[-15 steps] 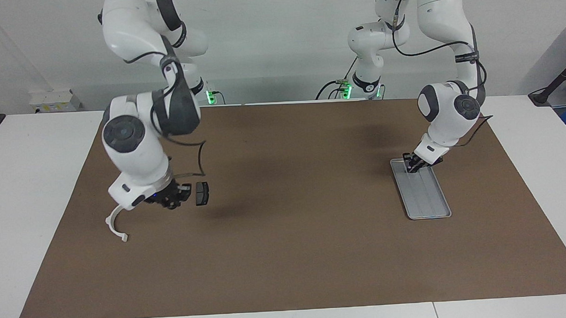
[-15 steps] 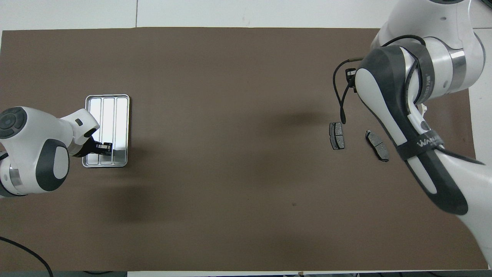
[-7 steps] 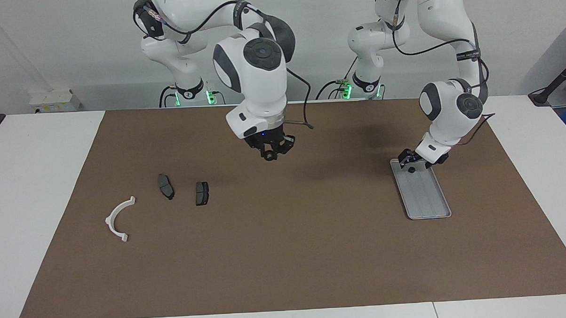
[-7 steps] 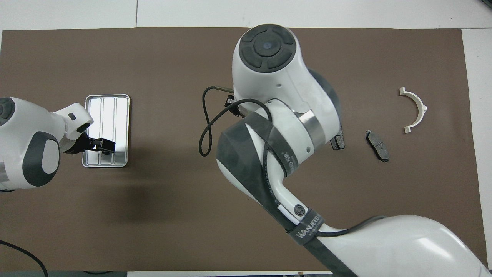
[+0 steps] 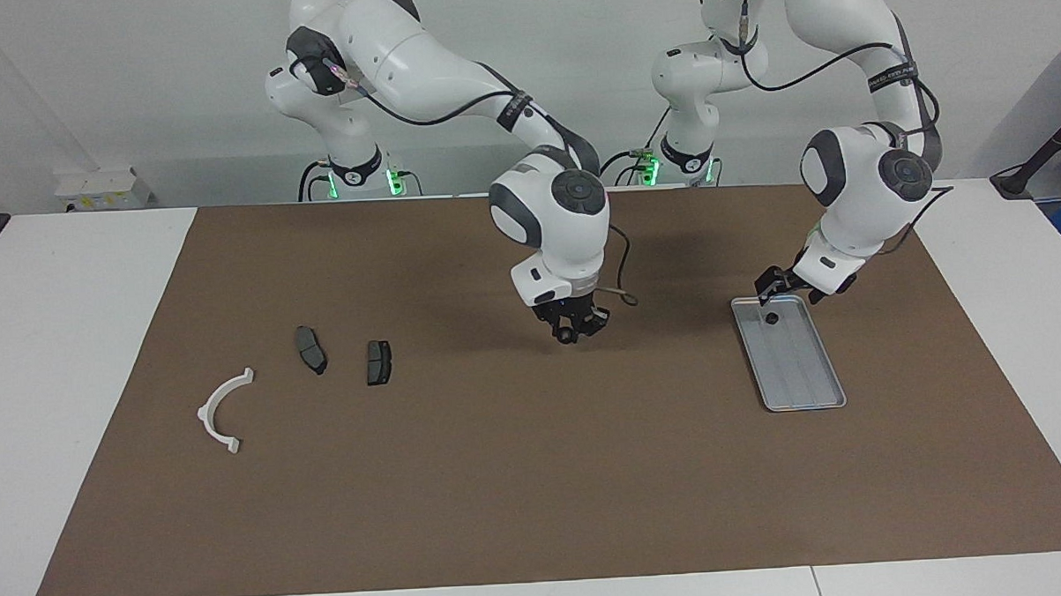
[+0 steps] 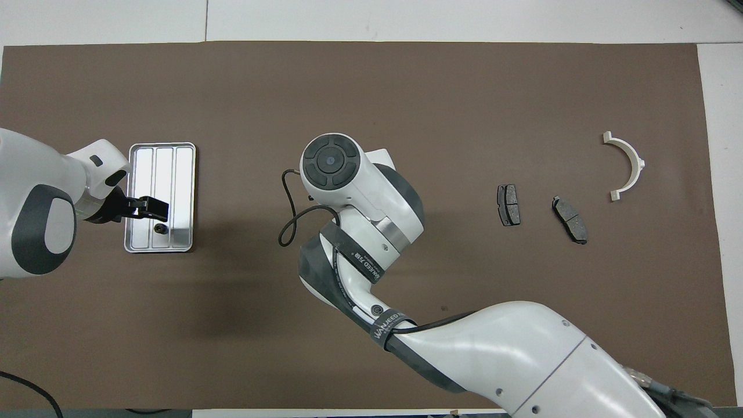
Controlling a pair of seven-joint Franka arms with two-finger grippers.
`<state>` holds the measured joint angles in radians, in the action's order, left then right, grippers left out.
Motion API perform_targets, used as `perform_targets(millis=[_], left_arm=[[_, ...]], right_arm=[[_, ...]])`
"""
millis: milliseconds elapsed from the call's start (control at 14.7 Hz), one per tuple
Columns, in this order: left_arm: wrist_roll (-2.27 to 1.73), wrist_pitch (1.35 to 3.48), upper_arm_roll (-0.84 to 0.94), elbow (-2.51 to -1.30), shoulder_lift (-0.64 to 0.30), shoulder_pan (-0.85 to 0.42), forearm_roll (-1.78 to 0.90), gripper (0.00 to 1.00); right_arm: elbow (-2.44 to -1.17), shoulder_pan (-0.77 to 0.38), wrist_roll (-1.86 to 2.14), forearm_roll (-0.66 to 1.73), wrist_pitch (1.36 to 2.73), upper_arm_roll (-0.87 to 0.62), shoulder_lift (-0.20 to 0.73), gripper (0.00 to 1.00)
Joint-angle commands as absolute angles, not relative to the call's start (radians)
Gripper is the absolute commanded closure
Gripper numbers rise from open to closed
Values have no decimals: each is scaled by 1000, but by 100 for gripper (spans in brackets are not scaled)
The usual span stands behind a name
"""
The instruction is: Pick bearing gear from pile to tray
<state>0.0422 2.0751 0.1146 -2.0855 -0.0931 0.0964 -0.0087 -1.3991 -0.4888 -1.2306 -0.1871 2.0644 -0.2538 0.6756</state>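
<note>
1. The white arc (image 5: 221, 413) lies flat on the brown mat (image 5: 537, 474) at the right arm's end of the table. It is well apart from the right gripper and is the piece of the pile farthest from it.
2. Two dark grey brake pads (image 5: 311, 350) (image 5: 378, 362) lie side by side between the arc and the right gripper, apart from each other. No writing can be read on them.
3. The right gripper (image 5: 571, 325) hangs low over bare mat near the middle, between the second brake pad and the tray, touching neither. Something small, dark and round shows at its tip. That is most likely a held piece, but how wide the claw stands cannot be told. In the overhead view the wrist hides it.
4. A dark strap (image 6: 388, 323) on the right arm carries white lettering that reads "WANJEED". A second strap higher on the arm bears similar print, less legible.
5. The tray (image 5: 803, 405) lies toward the left arm's end of the mat.
6. A small black round piece (image 5: 771, 318) rests on the tray's ribbed floor, just under the left gripper and apart from it.
7. The left gripper (image 5: 786, 287) hovers over the tray end nearer the robots, its claw spread wide and holding nothing.
</note>
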Motion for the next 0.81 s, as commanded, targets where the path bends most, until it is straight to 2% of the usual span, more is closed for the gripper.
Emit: perform_targets(millis=[0,339,407,475,746], left_arm=[[11,2065,107,-2088,-83,72,-26,0],[-44,2069,107,-2088,-83,45,-25,0],[-61,2071,107,-2088,-83,41,-25,0],[-80,2074,107,-2088,-83,35,-25,0],[-239,2132,107,-2095,-86,-52,-25,0]], right_arm=[[-1417,-491,-1253,-209,2126,-250,695,100],[-1413,-489,-1253,-235,2135,-249,715,100],[-1407,-489,-1253,-235,2128,-249,715,79],[-1401,-491,-1253,-232,2111,-247,715,2],[-1342,-414,-1243,-218,2051,-248,681,0]])
